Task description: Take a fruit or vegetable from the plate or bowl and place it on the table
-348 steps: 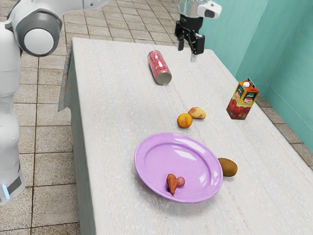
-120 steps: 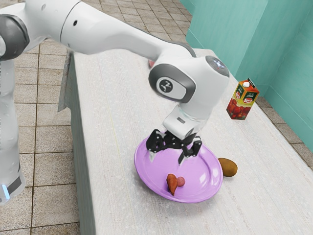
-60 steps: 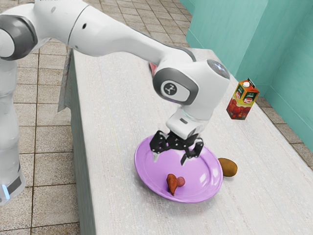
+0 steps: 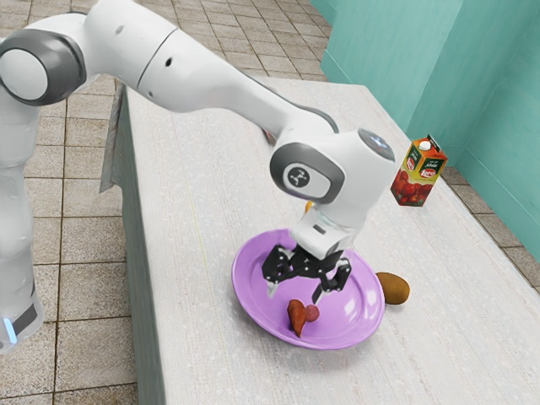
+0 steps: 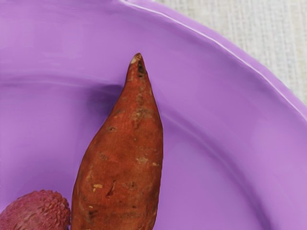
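Two empty fingers [image 4: 272, 288] wide apart, the gripper [image 4: 294, 294] has sunk nearer the sweet potato [image 4: 296, 318], lower centre of the exterior frame, so grasping looks next.

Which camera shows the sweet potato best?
The wrist view: the sweet potato is large there, tip and blotched skin showing, broad end cut off. The exterior view has it whole but small, on the plate beside the lychee.

The arm [image 4: 215, 80] hides most of the orange fruit [image 4: 309, 205]; the wrist view's edges cut off the sweet potato [image 5: 124, 163], lychee [image 5: 36, 213] and plate [image 5: 216, 105].
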### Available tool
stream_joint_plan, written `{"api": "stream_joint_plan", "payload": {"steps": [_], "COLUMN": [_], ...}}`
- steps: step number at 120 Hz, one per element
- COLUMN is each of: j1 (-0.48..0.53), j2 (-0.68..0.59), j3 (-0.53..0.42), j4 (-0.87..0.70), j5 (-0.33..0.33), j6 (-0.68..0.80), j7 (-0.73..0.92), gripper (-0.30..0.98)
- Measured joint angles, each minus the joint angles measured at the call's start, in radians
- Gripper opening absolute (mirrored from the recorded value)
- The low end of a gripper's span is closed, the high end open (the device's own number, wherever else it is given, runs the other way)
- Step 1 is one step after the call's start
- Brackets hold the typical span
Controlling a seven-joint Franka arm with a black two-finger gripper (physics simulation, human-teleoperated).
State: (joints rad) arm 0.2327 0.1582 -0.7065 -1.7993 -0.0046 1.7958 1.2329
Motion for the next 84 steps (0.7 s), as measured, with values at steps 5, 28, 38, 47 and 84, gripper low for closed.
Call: {"api": "stream_joint_plan", "payload": {"steps": [5,28,38,47,84], "j1": [-0.002,-0.009,-0.012,-0.018,-0.031], "j2": [0.000,0.009,0.013,0.022,0.054], "j3": [-0.001,-0.004,-0.005,-0.005,-0.006], "j4": [0.000,-0.004,-0.005,-0.006,-0.006], "j5": [0.000,-0.001,-0.001,-0.001,0.005], "j6": [0.003,0.011,0.013,0.016,0.044], "j7": [0.001,0.006,0.008,0.009,0.007], "gripper": [0.67,0.67,0.67,0.67,0.37]}}
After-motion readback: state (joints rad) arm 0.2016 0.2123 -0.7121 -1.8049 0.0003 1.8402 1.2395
